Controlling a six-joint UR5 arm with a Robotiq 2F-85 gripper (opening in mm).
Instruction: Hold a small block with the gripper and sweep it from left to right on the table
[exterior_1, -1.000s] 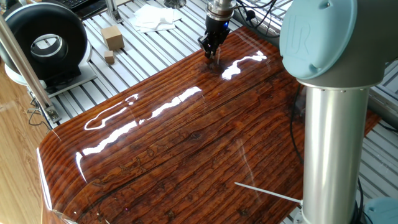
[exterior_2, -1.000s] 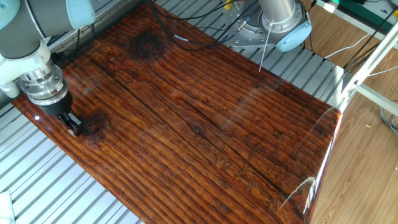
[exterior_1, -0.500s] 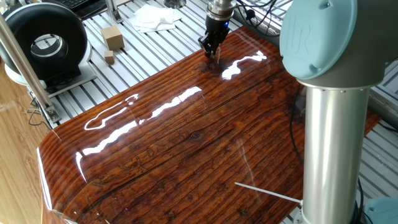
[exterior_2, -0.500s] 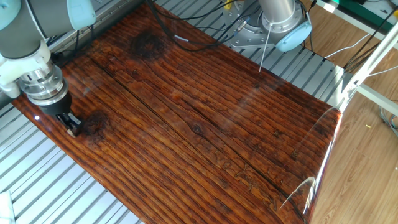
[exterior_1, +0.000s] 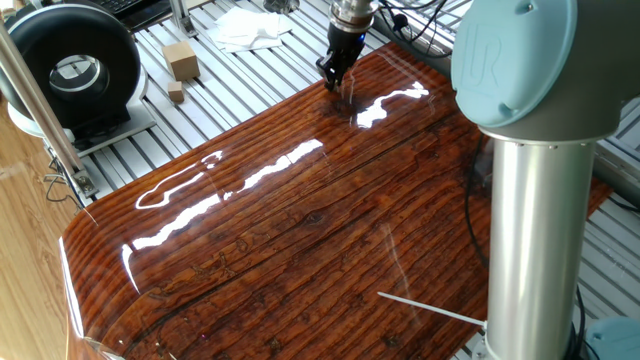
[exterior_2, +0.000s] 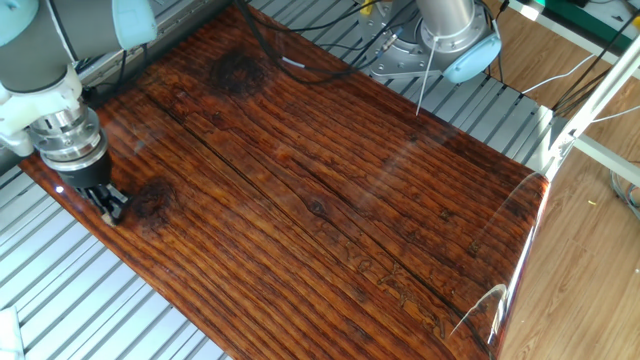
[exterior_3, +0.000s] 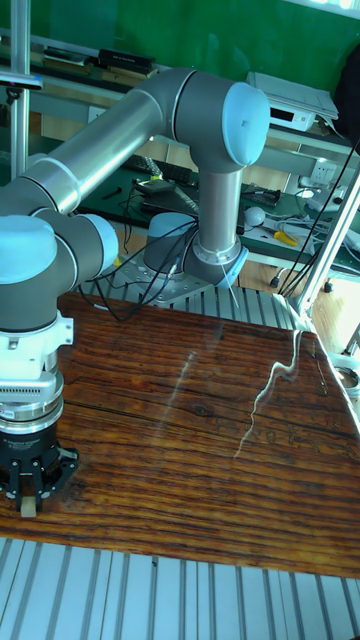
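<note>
A black round device with a white centre is seen at the upper left of one fixed view. Just to its right, a larger tan block and a smaller tan block are set on the grey slatted base. A white cloth is seen at the top centre.

A lab: slatted aluminium base, cables.

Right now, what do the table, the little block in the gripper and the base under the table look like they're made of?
Table: probably varnished wood; striped grain, mirror glare. Small block in the gripper: seemingly bare pale wood, matte. Base: looks like ribbed aluminium, dull grey.
</note>
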